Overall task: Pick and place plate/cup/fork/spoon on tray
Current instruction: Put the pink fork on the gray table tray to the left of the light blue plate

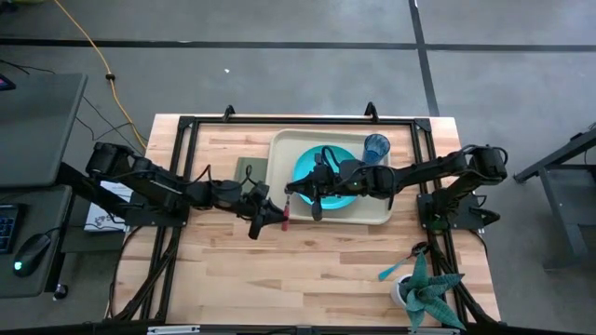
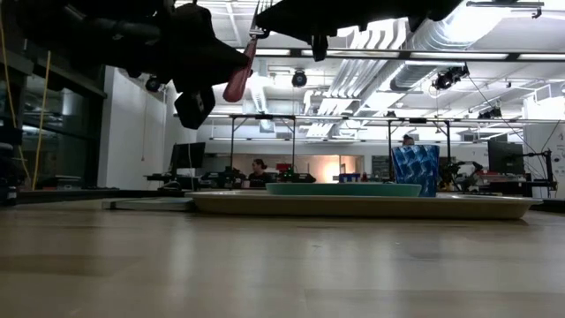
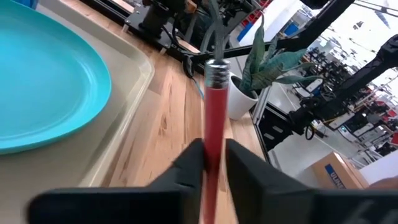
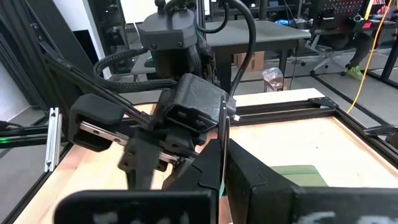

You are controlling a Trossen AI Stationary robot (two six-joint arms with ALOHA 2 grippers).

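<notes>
Pink-red fork (image 3: 211,118): held aloft at the tray's (image 1: 279,149) left rim, handle clamped in left gripper (image 1: 277,216) fingers, tines pinched by right gripper (image 1: 300,197) fingers; long axis spanning both. Plate (image 1: 312,166), cup (image 1: 376,147): on tray. Spoon (image 1: 391,271): on counter, right of tray.

my left arm reaches in from 9 o'clock across the table, its wrist raised well off the surface. my left gripper (image 1: 282,213) has its fingers (image 3: 186,163) pinched onto the fork (image 3: 213,124). my right arm comes in from 3 o'clock, stretched long, with my right gripper (image 1: 300,191) clamped on the same fork's other end.
</notes>
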